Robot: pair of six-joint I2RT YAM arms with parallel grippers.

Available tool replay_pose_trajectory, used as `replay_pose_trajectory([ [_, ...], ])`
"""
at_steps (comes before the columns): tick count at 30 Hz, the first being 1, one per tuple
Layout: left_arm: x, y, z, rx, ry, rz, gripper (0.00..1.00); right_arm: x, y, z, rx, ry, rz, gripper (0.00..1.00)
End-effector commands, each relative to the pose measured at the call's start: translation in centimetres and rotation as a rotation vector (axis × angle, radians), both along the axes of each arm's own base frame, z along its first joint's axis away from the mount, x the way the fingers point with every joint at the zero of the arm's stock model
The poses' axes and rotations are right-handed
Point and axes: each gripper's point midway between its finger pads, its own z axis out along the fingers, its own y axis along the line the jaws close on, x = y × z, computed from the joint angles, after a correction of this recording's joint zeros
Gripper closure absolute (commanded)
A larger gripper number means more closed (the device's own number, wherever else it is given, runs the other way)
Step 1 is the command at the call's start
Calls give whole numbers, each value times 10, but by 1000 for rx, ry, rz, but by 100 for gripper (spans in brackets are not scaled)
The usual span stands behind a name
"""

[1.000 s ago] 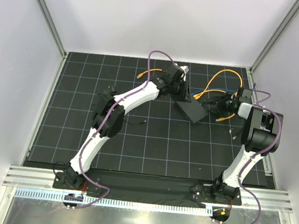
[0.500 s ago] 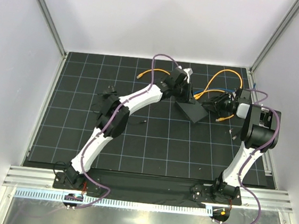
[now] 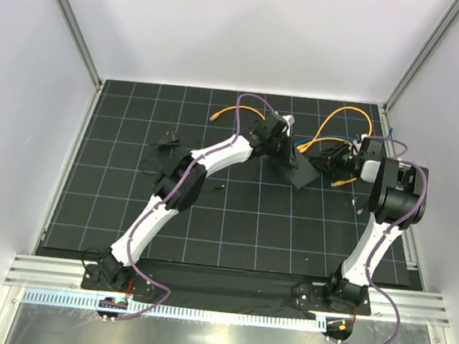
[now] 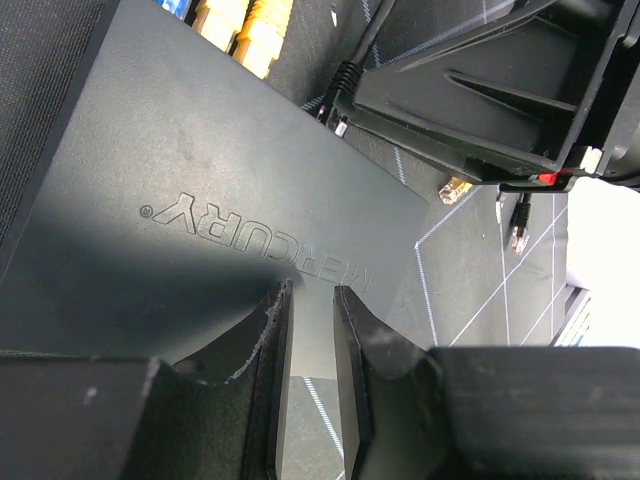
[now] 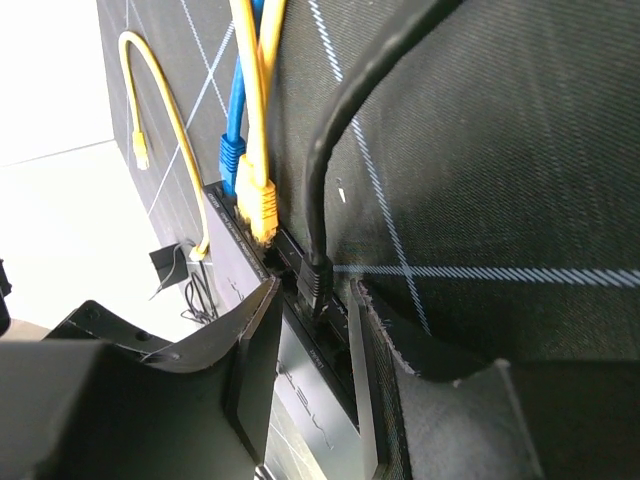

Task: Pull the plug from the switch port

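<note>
You're looking at a robot lab cell: plain white panels (image 3: 228,24) framed by aluminium posts (image 3: 69,20), and a black gridded mat (image 3: 248,231) across the bench (image 3: 225,291).

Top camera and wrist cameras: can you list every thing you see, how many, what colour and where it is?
mat: one, black with a white grid, under everything.
switch box: one, matte black, far middle of the mat.
yellow cables: at least two, looping behind the box; two yellow plugs sit at its edge.
blue cable: one, ending at the box edge beside the yellow plugs.
black cable: one, its black plug in the box edge.
small black lump: one, with thin wire, far left on the mat.
left gripper: one, black, over the box's top, fingers slightly apart.
right gripper: one, black, a finger on either side of the black plug.
</note>
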Motion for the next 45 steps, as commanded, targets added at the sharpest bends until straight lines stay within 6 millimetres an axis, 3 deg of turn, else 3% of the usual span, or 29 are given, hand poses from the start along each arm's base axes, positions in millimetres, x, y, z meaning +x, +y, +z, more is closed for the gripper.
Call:
replay_pose_trajectory([
  [1,7,-11,24,-63,-40,-10,74,3,7,2,9,-47,33,60],
  [29,-2,-4,10,-31,9,-8,78,-8,12,-23,4,-13,142,61],
  [45,-3,-4,4,-29,23,-6,79,-19,15,-46,34,41,94,75],
])
